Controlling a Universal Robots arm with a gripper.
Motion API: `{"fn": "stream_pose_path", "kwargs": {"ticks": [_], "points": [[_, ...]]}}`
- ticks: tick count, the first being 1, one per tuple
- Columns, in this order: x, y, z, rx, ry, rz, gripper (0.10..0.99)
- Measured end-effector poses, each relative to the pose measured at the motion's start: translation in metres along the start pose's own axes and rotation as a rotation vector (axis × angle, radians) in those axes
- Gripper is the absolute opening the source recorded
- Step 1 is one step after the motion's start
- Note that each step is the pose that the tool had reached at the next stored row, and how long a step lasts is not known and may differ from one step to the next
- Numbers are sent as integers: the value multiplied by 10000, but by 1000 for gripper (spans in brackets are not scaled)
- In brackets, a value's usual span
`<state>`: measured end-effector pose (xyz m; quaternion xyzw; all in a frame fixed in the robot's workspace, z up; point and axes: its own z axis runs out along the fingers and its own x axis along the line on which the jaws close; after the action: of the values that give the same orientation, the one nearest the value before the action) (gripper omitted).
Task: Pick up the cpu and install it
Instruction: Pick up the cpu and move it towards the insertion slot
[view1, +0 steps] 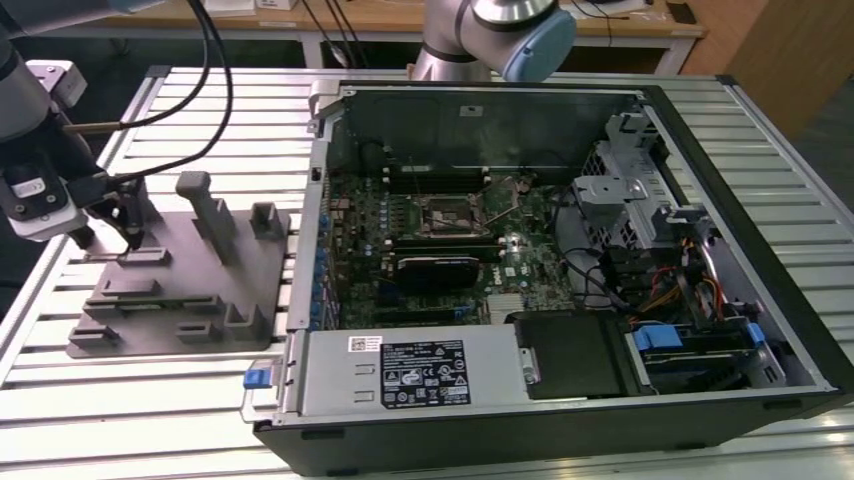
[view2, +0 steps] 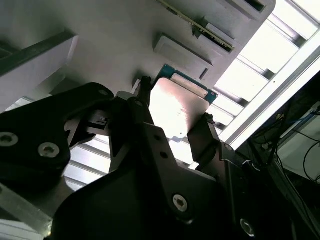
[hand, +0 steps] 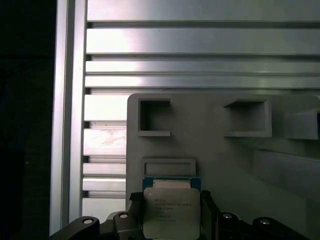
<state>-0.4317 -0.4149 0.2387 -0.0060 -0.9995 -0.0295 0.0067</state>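
The gripper (hand: 171, 198) clasps the cpu (hand: 171, 215) by two opposite sides, low over the fixture's (view1: 187, 292) edge on the exterior view's left, near that edge of the table (view1: 200, 128).

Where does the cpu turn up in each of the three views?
Exterior view: between the gripper's fingertips, over the grey fixture's far corner at the exterior view's left.
First wrist view: cpu held in the gripper, silvery top toward the camera.
Second wrist view: cpu held in the gripper, seen aslant.
Shared landmark: the grey fixture.
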Motion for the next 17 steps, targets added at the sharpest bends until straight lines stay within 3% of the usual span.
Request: {"fn": "stream_pose_path", "kwargs": {"ticks": [17], "points": [[3,12,-203,0,-12,-2,545]]}}
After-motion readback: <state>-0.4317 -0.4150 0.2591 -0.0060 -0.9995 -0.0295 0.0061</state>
